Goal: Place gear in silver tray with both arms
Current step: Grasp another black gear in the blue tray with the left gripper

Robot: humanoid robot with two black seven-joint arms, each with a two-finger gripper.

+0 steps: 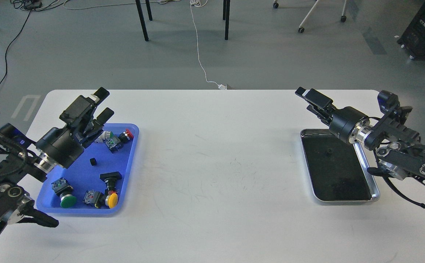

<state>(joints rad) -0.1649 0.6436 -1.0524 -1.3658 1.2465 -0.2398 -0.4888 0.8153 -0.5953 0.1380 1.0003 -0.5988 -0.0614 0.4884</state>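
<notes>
On silver tray [375, 193], tiny dark gear-like speck [328, 152]; left claw [103, 104] released, right claw [306, 94] state indiscernible.

The left arm [22, 164] covers the blue tray's [132, 153] near-left corner and part of its far rim. The right arm [391, 142] hides the silver tray's [309, 171] far-right corner. A small dark thing [328, 152] on that tray's floor is too small to name. The right tool's [304, 93] fingers cannot be told apart. Both arms are cut off by the picture's edges.
</notes>
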